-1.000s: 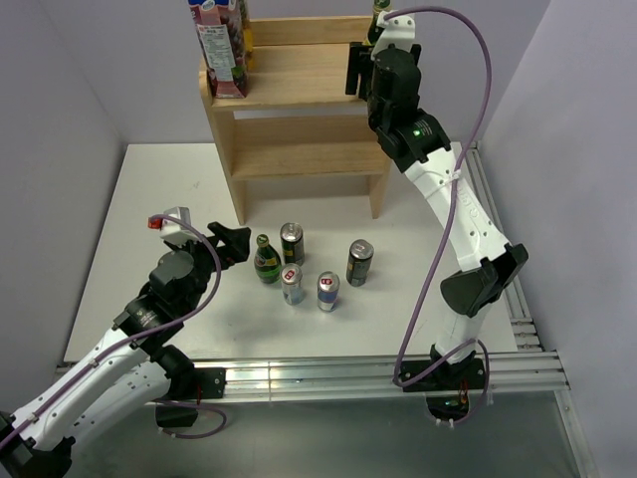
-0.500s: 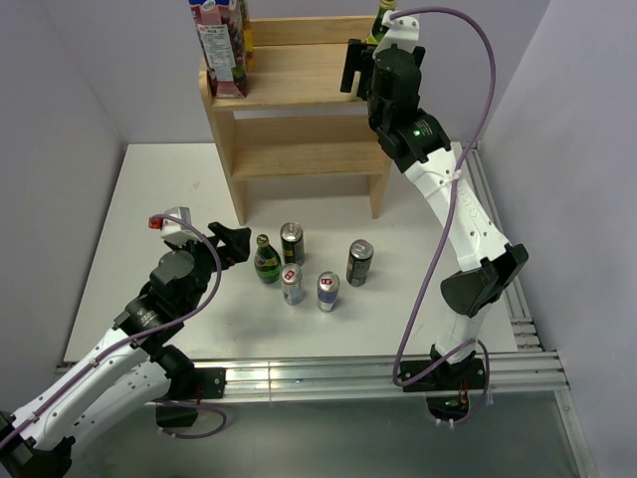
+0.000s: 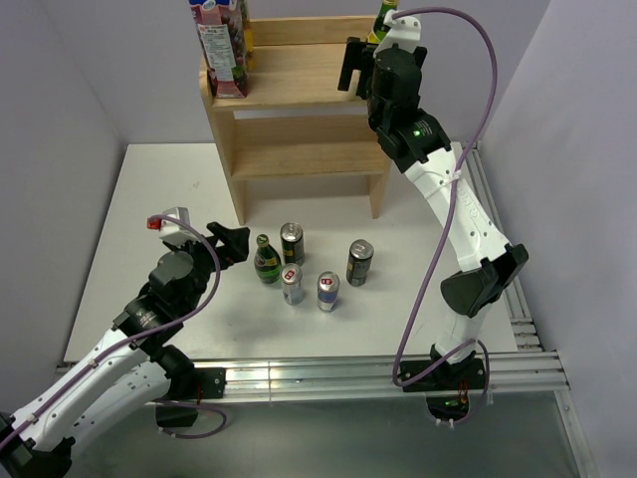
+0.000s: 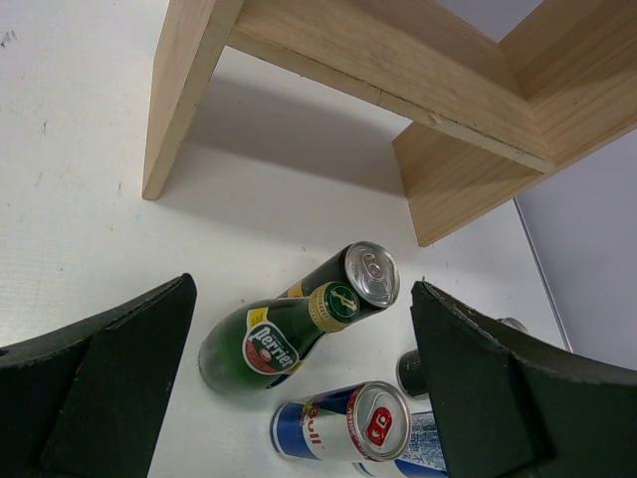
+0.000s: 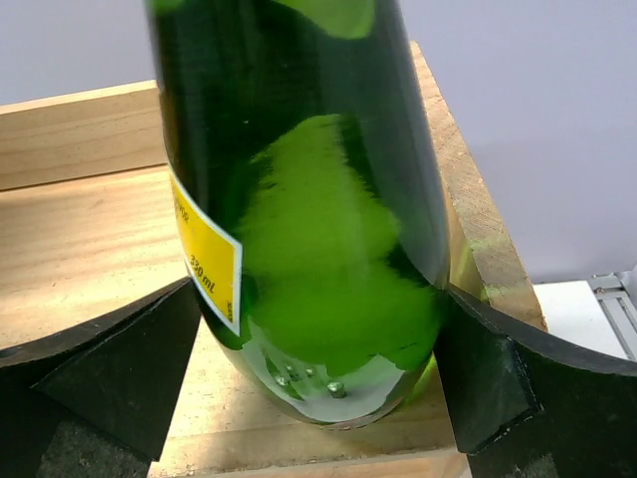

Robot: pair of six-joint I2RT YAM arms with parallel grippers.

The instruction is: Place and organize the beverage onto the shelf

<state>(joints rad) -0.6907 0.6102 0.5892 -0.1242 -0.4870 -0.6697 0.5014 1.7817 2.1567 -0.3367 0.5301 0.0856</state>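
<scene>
While the green bottle [image 5: 318,199] stands between open fingers at the top tier, step in hand: judged to be set-down and release on the shelf [image 3: 299,85].
Shelf position: at the desk's far edge, roughly central.
Bottle position: upright on the top tier, at the end toward the desk's right edge, just beside the side panel; base appears to rest on the wood.
Right gripper [image 5: 317,329]: open around the bottle's lower body, pads seen beside both flanks.
Left gripper [image 4: 304,299]: spread wide, nothing held, poised over the Perrier bottle [image 4: 261,344] and Red Bull can [image 4: 343,433] mid-desk.
Release method: full base contact is to be confirmed before the fingers are withdrawn; slow, even withdrawal is advised.
Withdrawal: a straight pull-back toward the near edge is preferred, so the bottle is not dragged.
Risk: tall glass beside the panel may be tipped by a sideways brush.
Spacing: room is to be left between the bottle and the cartons [image 3: 219,45] at the tier's far-left end.
</scene>
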